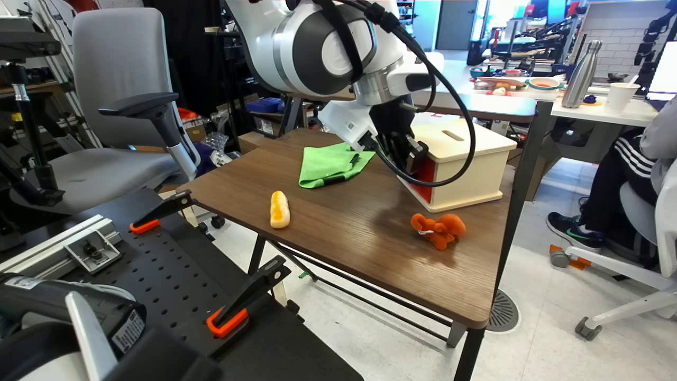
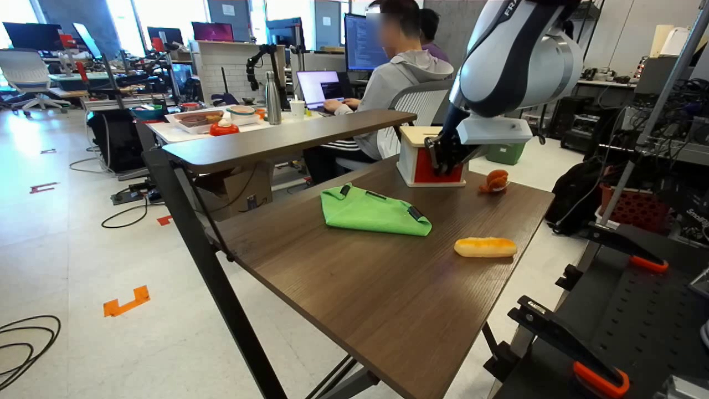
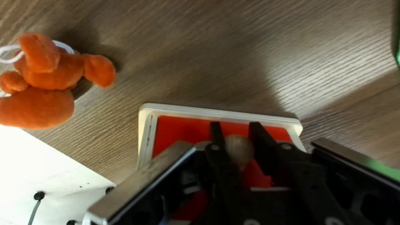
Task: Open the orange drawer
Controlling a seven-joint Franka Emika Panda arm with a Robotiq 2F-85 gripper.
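Gripper [image 3: 236,128] clamped on knob [image 3: 239,149] of orange drawer [image 3: 184,128], w/ arm [image 2: 523,66] txt [image 2: 512,7] reading "FRA".

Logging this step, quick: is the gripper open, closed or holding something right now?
Gripper: closed on the round knob of the orange drawer, a finger on each side; how firm the grip is cannot be told.

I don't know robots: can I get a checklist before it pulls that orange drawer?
1. Hand at the knob: ok; fingers on both sides.
2. Firm grip: cannot tell; contact isn't clear.
3. Orange drawer shut: ok; its front looks seated in the wooden box.
4. Orange plush toy outside the likely pull path: looks ok, off to one side.
5. Green cloth outside that path: cannot tell.
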